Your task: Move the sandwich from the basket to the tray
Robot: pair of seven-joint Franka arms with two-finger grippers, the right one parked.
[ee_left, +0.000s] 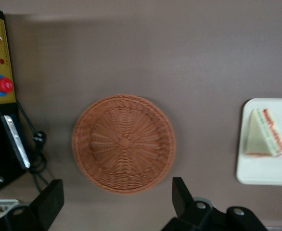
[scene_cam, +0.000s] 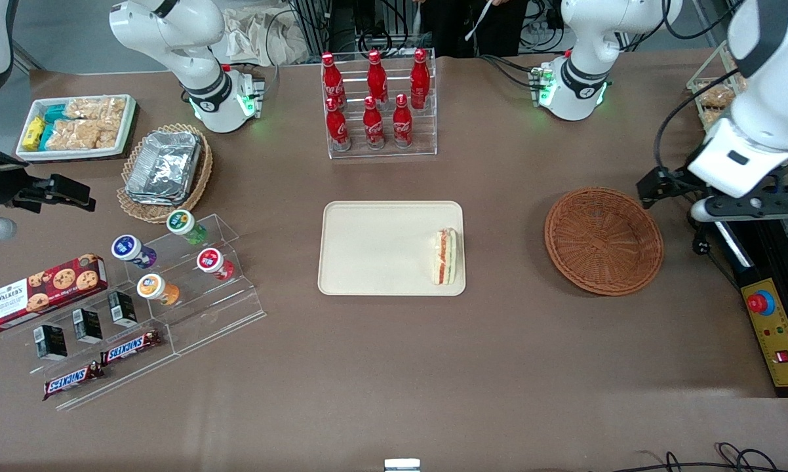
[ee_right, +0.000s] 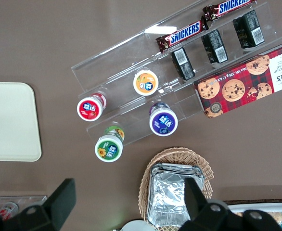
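Observation:
The sandwich (scene_cam: 446,256) (ee_left: 262,134), a pale bread wedge with red and orange layers, lies on the cream tray (scene_cam: 374,249) (ee_left: 261,173), near the tray edge that faces the basket. The round reddish-brown wicker basket (scene_cam: 604,240) (ee_left: 124,143) sits on the table with nothing in it, toward the working arm's end. My left gripper (ee_left: 116,204) hangs high above the table next to the basket, still nearer the working arm's end. It is open wide, with only bare table between its black fingers (ee_left: 181,196).
A yellow control box with a red stop button (scene_cam: 775,331) (ee_left: 0,79) and cables lie at the table edge beside the basket. A clear rack of cola bottles (scene_cam: 375,101) stands farther from the camera than the tray. Foil containers (scene_cam: 164,167), snack bin (scene_cam: 76,124) and cup stand (scene_cam: 171,275) sit toward the parked arm's end.

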